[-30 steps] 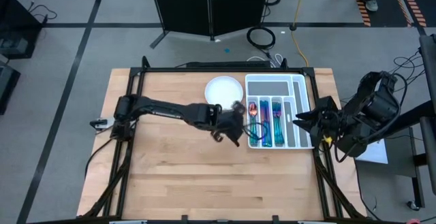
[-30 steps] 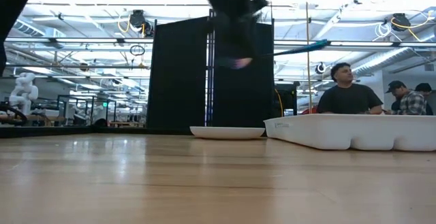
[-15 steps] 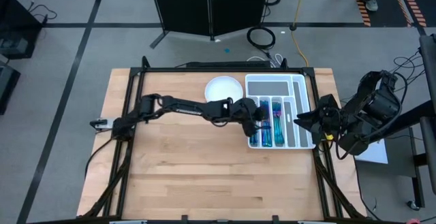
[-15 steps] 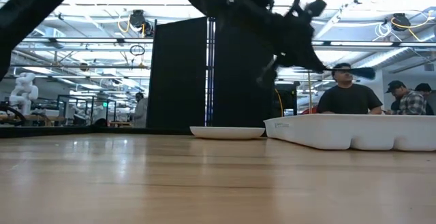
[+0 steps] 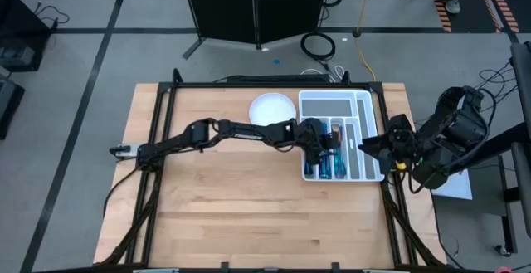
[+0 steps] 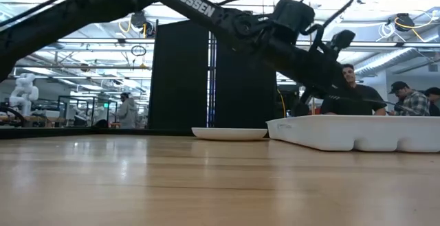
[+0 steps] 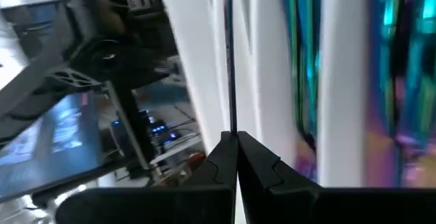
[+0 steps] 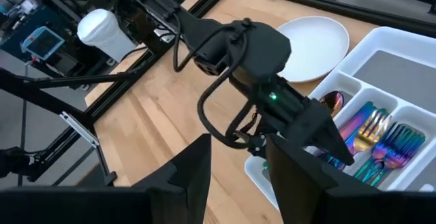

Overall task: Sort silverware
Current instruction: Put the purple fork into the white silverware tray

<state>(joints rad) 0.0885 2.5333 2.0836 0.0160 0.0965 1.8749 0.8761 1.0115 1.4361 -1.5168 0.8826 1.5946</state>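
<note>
1. Dark fingers of the left gripper (image 7: 236, 157) are pressed together on the thin edge of one piece of silverware (image 7: 229, 60), which runs straight ahead from the tips over a white divider of the cutlery tray (image 5: 367, 105). Held edge-on and lined up with the slots, it looks aimed at a narrow compartment, though I cannot tell which.
2. Just beyond the fingertips, the sorted silverware (image 8: 381, 142) lies lengthwise in the slots: slim, mirror-bright, shimmering teal, blue, purple and pink, with fork tines and a coppery spoon bowl showing.
3. Behind the left gripper, away from the tray, sits the white plate (image 5: 272, 107), bare.
4. Past the tray's far side, the right gripper (image 5: 363, 144) waits, fingers spread.
</note>
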